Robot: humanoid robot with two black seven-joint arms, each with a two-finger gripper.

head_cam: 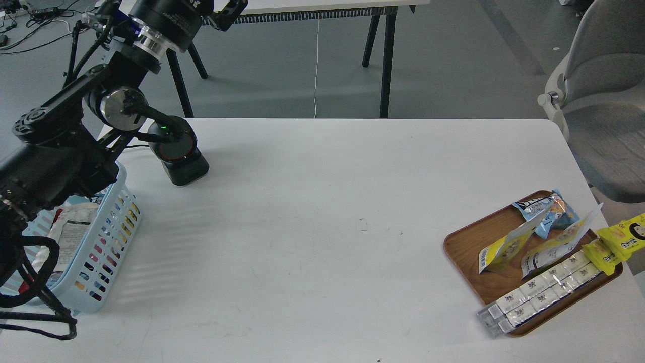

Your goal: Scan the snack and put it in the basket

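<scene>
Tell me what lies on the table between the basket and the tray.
Nothing: in the head view the white table is bare between the basket and the tray. The scanner stands farther back, near the basket.

The left arm (65, 146) covers the basket's (108, 237) near-left part and much of its contents. The left gripper (229, 12) is cut by the top edge, its fingers indistinguishable. The bright yellow wrapper (622, 239) runs off the right edge.

Grey floor (443, 60), grey chair (602, 101) at right, black-legged table (352, 6) behind, perhaps white-topped.
</scene>
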